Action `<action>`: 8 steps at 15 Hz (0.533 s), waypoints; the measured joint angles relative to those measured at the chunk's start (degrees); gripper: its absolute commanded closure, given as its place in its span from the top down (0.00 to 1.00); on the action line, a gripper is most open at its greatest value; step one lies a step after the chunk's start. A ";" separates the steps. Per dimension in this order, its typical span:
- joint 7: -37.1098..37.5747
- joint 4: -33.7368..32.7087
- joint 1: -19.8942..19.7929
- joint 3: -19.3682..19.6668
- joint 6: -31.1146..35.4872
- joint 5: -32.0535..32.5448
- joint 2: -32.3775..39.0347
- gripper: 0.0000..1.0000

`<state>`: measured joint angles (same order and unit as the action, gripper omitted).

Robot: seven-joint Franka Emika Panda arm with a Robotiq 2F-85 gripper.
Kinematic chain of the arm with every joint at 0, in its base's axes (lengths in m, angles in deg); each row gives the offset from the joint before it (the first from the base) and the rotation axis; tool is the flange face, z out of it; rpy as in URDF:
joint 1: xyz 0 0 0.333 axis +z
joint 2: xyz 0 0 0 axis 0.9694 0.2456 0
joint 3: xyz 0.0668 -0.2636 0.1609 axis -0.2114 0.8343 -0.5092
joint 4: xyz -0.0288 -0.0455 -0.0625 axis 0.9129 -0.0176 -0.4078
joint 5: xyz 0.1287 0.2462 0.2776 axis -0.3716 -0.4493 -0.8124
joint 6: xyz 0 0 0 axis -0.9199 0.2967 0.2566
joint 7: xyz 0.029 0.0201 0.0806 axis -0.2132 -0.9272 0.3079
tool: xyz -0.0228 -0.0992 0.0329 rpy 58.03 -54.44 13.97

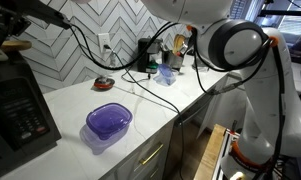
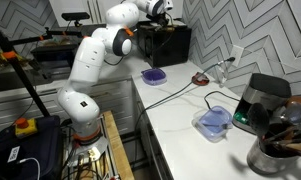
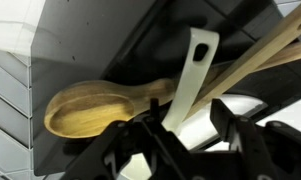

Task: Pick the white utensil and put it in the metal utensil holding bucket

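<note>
- The robot's black two-fingered gripper [image 3: 185, 138] comes in from the bottom of the wrist view. Its fingers stand apart, on either side of the handle of a white slotted plastic spatula [image 3: 195, 75]. Whether they touch the handle cannot be told.
- The spatula shows against a dark surface, next to a pale wooden spoon [image 3: 90, 108] and slanting wooden handles [image 3: 265, 55].
- In an exterior view the gripper is right at the top of a black boxy appliance [image 2: 172, 45] at the far end of a white counter [image 2: 180, 110].
- A grey herringbone-tiled wall [image 1: 90, 40] backs the counter.
- A round metal utensil bucket [image 2: 272, 160] stands at the near end, well apart from the gripper. It holds dark and wooden utensils.
- A purple translucent plastic container [image 1: 108, 122] sits mid-counter, and a small blue bowl [image 1: 166, 72] sits farther along.
</note>
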<state>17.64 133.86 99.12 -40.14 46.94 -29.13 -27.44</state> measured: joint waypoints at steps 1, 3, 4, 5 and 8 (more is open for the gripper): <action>0.28 -1.48 0.23 0.00 -0.58 0.44 0.87 0.30; 0.71 -4.13 0.66 0.00 -1.73 1.15 2.39 0.13; 1.08 -5.36 0.86 0.00 -2.15 1.55 3.10 0.06; 1.39 -6.57 1.06 0.03 -2.75 1.96 3.75 0.00; 2.41 -9.37 1.63 0.46 -3.79 2.93 5.16 0.02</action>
<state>20.05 124.49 100.75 -39.68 43.15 -26.20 -22.27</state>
